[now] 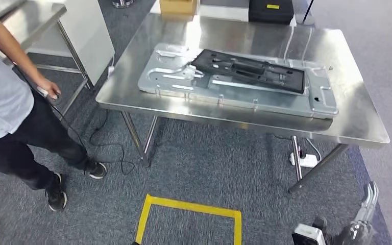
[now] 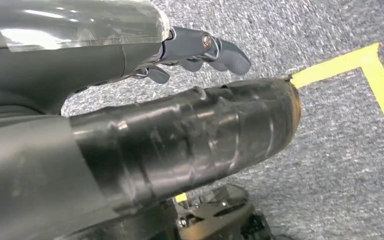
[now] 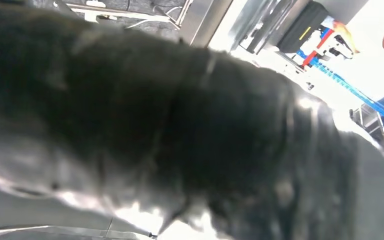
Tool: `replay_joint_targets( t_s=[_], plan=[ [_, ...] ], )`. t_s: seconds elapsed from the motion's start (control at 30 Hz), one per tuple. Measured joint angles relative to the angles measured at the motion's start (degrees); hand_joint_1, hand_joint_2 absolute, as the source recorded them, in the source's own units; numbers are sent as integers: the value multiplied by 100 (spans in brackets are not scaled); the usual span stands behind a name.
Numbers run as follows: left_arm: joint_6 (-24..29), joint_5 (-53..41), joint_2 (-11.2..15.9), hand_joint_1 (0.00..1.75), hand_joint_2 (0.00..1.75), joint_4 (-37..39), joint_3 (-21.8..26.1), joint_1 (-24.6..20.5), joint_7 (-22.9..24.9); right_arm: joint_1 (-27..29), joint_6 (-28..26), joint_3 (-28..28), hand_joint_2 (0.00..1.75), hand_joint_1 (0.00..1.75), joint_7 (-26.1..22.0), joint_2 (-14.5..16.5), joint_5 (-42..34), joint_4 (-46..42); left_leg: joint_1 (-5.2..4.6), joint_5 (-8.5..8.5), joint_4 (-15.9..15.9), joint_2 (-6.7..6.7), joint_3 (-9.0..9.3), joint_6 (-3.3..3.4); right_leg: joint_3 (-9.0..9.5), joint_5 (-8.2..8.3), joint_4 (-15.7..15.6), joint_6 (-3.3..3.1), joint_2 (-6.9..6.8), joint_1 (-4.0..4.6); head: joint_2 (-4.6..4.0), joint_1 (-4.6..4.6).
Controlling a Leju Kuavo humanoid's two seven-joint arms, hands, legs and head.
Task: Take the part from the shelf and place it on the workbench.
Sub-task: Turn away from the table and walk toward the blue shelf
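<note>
Part (image 1: 248,70): black flat panel, slotted and ribbed, lying centre-right in upper half of head view, on top of a bigger grey stamped metal plate (image 1: 184,81). Both sit on the steel bench (image 1: 357,122). So the part looks already down on the bench, not on any shelf.

Handling, as a judgement: looks like moulded plastic, so prob. light and fairly stiff, but long and thin, so it may flex or tip if taken at one end. Surface matte, not v. slippery. Best hold would be along a long edge near the middle, or both ends w/ two hands; slots could give finger purchase. The metal plate under it has sharp-looking stamped edges, so lift clear, don't drag.

Left hand (image 2: 200,52): in left wrist view, fingers loosely curled, apart from thumb, nothing in them; hangs over grey carpet near yellow floor tape (image 2: 380,85).

Right hand: right wrist view is a dark blur close to lens, can't tell how it's set or if it holds anything.

Person (image 1: 5,97) stands at left edge of head view, holding a small device on a cable.
</note>
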Motion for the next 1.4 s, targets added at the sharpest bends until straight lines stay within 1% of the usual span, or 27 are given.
replay_joint_targets(
  t_s=[0.07, 0.13, 0.17, 0.2, 0.23, 0.3, 0.37, 0.43, 0.5, 0.53, 0.63, 0.67, 0.7, 0.73, 0.8, 0.87, 0.9, 0.97, 1.03, 1.07, 1.13, 1.17, 1.2, 1.23, 1.27, 1.33, 1.4],
  plan=[
    [0, 0, 1, 0, 0, 0, 0, -5, 0, 6, 0, 0, 0, 0, 1, 0, -3, 2, 10, 122, -18, 30, -123, 115, -155, -446, 414, 50, 20, -16, 0, 2],
    [0, -1, 2, 0, 0, 0, 0, -4, 0, 7, 0, 0, 0, 0, 2, -1, -10, 9, -5, 239, -4, 42, -290, 155, -364, -956, 1133, 86, 29, -18, 0, 3],
    [0, -1, 2, 0, 0, 0, 0, -1, 0, 8, 0, 0, 0, 0, 3, 0, -12, 14, -13, 299, 10, 45, -377, 154, -405, -1050, 1415, 96, 30, -18, 0, 2],
    [0, -1, 2, 0, 0, 0, 0, 1, 0, 8, 0, 0, 0, 0, 3, 0, -13, 19, -20, 355, 29, 48, -462, 148, -354, -1009, 1524, 95, 30, -18, 0, 1],
    [0, -1, 2, 0, 0, 0, 0, 2, 0, 8, 0, 0, 0, 0, 3, 0, -13, 22, -26, 405, 52, 48, -544, 139, -197, -873, 1426, 83, 30, -16, 0, 2],
    [0, -1, -1, 0, 0, 0, 1, 1, 0, 5, 0, 0, 0, 0, 3, -1, -14, 24, -35, 484, 107, 43, -679, 112, 391, -625, 681, 19, 33, 2, 0, 0],
    [1, -1, -4, 0, 0, 0, 1, -2, -1, 0, 0, 0, 0, 0, 2, 1, -21, 23, -45, 551, 151, 38, -750, 61, 879, -632, -73, -56, 37, 41, 0, -1],
    [2, 3, -7, 0, 0, 0, 1, -3, -2, 4, 0, -1, 0, 0, -3, 4, -36, 23, -43, 632, 146, 38, -774, -13, 966, -660, -302, -115, 39, 77, 0, 6],
    [4, 12, -4, 0, 0, 0, 2, 1, -2, 7, 0, -2, 0, 0, -8, 14, -45, 24, -33, 610, 175, 25, -813, -91, 888, -553, -334, -194, 26, 53, 0, 13],
    [5, 16, -3, 0, 0, 0, 2, 5, -2, 9, 1, -2, 0, 0, -10, 21, -47, 25, -27, 460, 285, 15, -864, -125, 835, -487, -355, -240, 16, 36, 0, 9],
    [7, 23, 1, 0, 0, 0, 2, 10, -2, 20, 2, -3, 0, 0, -12, 34, -50, 27, 5, -340, 1170, 0, -1106, -212, 608, -304, -358, -307, -4, 24, 0, -10],
    [7, 28, 2, 0, 0, 0, 2, 11, -2, 25, 2, -3, 0, 0, -13, 37, -52, 31, 16, -475, 1484, 0, -1145, -236, 519, -245, -343, -302, -7, 26, 0, -10],
    [7, 33, 3, 0, 0, 0, 2, 11, -1, 27, 2, -3, 0, 0, -13, 39, -55, 36, 24, -473, 1666, 1, -1120, -254, 432, -191, -319, -294, -9, 28, 0, -10],
    [7, 39, 4, 0, 0, 0, 2, 11, -1, 30, 2, -3, 0, 0, -14, 40, -58, 40, 32, -353, 1662, 1, -1007, -263, 343, -143, -284, -281, -11, 27, 0, -10],
    [7, 45, 7, 0, 0, 0, 2, 6, 0, 35, 1, -3, 0, 0, -15, 41, -64, 45, 40, -70, 1071, -1, -508, -248, 182, -72, -190, -244, -10, 23, 0, -11],
    [9, 49, 10, 0, 0, 0, 2, -3, -1, 43, 0, -4, 0, 0, -20, 41, -76, 43, 22, -86, 292, -8, 14, -197, 68, -19, -96, -188, -10, 33, 0, -9],
    [11, 51, 11, 0, 0, 0, 2, -7, -1, 47, 0, -4, 0, 0, -25, 41, -88, 42, 7, -156, 69, -11, 137, -163, 41, 13, -71, -153, -12, 39, 0, -7],
    [15, 56, 12, 0, 0, 0, 2, 1, -2, 55, 0, -7, 0, 0, -40, 41, -121, 39, -6, -161, -36, -10, 130, -75, 15, 90, -72, -78, -14, 45, 0, -3],
    [16, 63, 14, 0, 0, 0, 2, 11, -3, 74, 1, -21, 0, 0, -60, 41, -164, 37, 12, -53, -60, 15, 46, 32, -48, -56, 38, -11, 6, 28, 0, 0],
    [17, 67, 15, 0, 0, 0, 2, 12, -5, 83, 2, -32, 0, 0, -71, 41, -187, 36, 24, 11, -71, 31, -14, 83, -115, -281, 228, 21, 18, 18, 0, 3],
    [18, 76, 19, 0, 0, 0, 2, 9, -11, 94, 10, -50, 0, 0, -94, 41, -241, 36, 22, 123, -61, 54, -162, 139, -297, -853, 881, 76, 29, 1, 0, 6],
    [17, 79, 20, 0, 0, 0, 2, 10, -14, 95, 19, -54, 0, 0, -108, 41, -278, 37, 20, 179, -49, 61, -239, 141, -366, -1025, 1221, 99, 30, -2, 0, 5],
    [17, 84, 21, 0, 0, 0, 2, 11, -15, 96, 32, -55, 0, 0, -124, 41, -323, 36, 19, 231, -31, 64, -318, 135, -378, -1059, 1445, 116, 30, -7, 0, 5],
    [17, 88, 23, 0, 0, 0, 2, 13, -15, 97, 50, -55, 0, 0, -142, 41, -375, 34, 20, 278, -6, 66, -400, 124, -295, -965, 1483, 126, 29, -13, 0, 5],
    [17, 92, 25, 0, 0, 0, 2, 13, -16, 98, 72, -55, 0, 0, -164, 41, -424, 28, 22, 318, 27, 66, -478, 109, -106, -801, 1306, 128, 29, -23, 0, 5],
    [17, 96, 26, 0, 0, 0, 1, 11, -19, 95, 110, -55, 0, 0, -218, 41, -502, -2, 15, 375, 112, 60, -618, 67, 479, -586, 513, 108, 32, -31, 0, 5],
    [18, 96, 26, 0, 0, 0, 1, 8, -22, 94, 124, -55, 0, 0, -262, 41, -539, -41, 0, 427, 180, 52, -699, 1, 846, -625, -89, 44, 45, -9, 0, 3]
  ],
)
